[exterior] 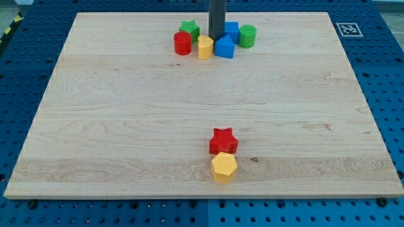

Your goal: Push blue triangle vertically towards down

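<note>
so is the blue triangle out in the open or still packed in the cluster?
In the cluster: the blue triangle touches the yellow block at the board's top, with my tip just above it.

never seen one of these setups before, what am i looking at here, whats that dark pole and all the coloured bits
One camera looks down at a wooden board on a blue perforated table. The dark pole is a robot arm's rod; it has no hand and holds nothing, it only pushes. My tip sits at the view's top, inside a cluster: green star, red cylinder, yellow block, blue triangle, blue cube, green cylinder. Near the bottom, a red star touches a yellow hexagon.
</note>
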